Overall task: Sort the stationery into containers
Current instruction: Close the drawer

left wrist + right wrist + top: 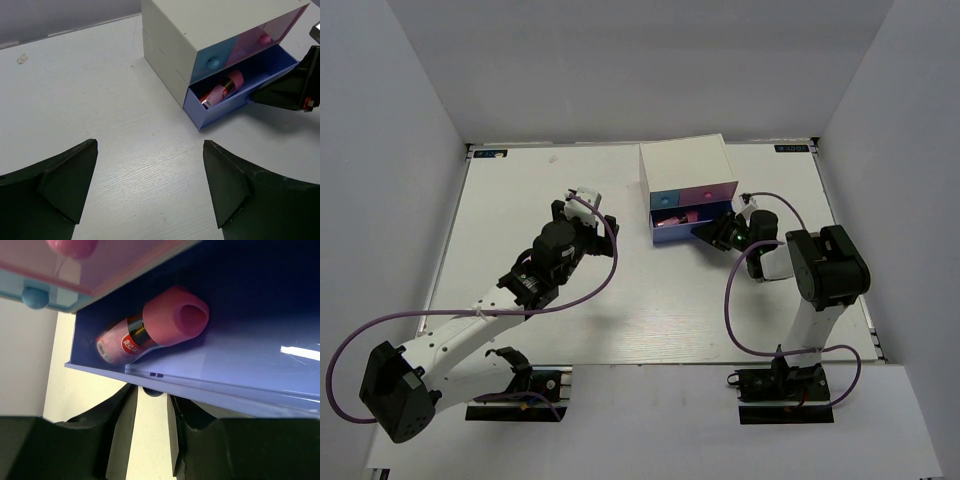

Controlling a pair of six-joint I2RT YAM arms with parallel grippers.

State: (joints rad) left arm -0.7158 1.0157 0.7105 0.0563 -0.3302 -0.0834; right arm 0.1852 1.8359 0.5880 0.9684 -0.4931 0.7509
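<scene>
The white drawer box (685, 160) stands at the back of the table, and its wide blue-violet lower drawer (672, 230) is pulled out. A stubby pink oblong item (165, 322) with a red-and-white label lies inside the drawer; it also shows in the left wrist view (225, 87). My right gripper (150, 395) is at the drawer's front with its fingers closed around the drawer's small knob (152, 390). My left gripper (149, 145) is wide open and empty over bare table, left of the box. The highlighters and the grey-blue piece are out of view.
The light-blue drawer (215, 55) and the pink drawer (260, 40) above are shut. White walls enclose the table on three sides. My right arm (825, 265) stands right of the box, and its gripper shows in the left wrist view (290, 90).
</scene>
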